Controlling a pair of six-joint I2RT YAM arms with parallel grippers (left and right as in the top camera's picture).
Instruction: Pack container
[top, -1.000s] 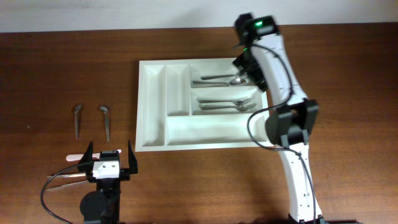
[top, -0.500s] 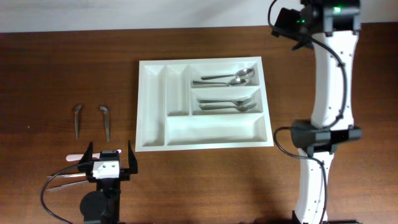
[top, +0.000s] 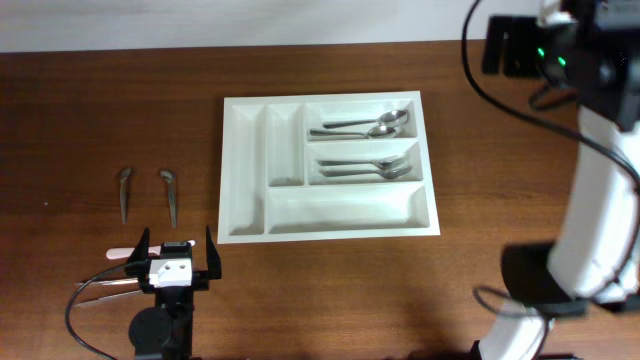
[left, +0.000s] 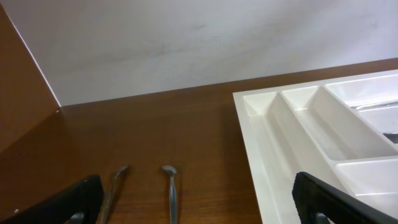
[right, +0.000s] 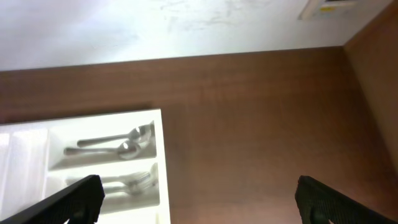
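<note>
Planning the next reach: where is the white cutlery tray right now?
In the overhead view the container lies mid-table, right of two loose utensils, beyond and right of the left gripper.

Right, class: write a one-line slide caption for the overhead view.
White cutlery tray with spoons in two compartments; two utensils lie loose on the table.

Container (left: 252, 134) cut off by right edge; left utensil (left: 115, 186) and right utensil (left: 170, 193) cut off below.
</note>
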